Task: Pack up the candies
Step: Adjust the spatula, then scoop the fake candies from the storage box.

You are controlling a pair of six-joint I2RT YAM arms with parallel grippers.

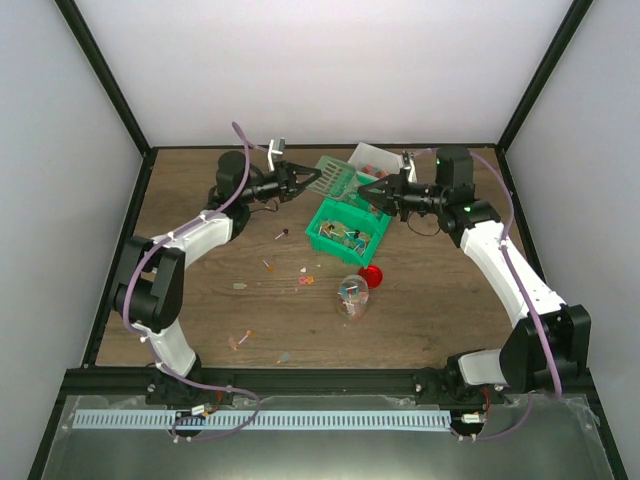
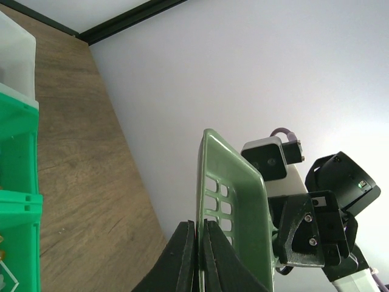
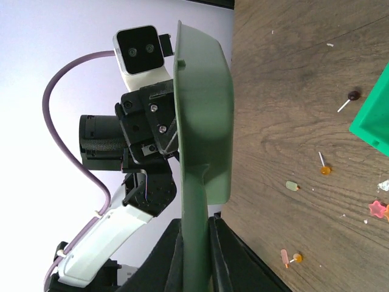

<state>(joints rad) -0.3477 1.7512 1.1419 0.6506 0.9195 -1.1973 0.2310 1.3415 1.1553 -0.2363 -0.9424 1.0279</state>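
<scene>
The candies (image 1: 305, 283) are lying scattered on the table (image 1: 420, 310) towards the arm bases, with more sitting in the green bin (image 1: 318, 232) and, it seems, the jar (image 1: 352, 295). All are lying well clear of both pincers. Your left gripper (image 2: 197, 255) and right gripper (image 3: 196, 255) are each pinching the green scoop (image 1: 338, 178). Only the right wrist view is catching loose candies up close.

Tiny colourful candies (image 3: 326, 170), scattered loose
</scene>
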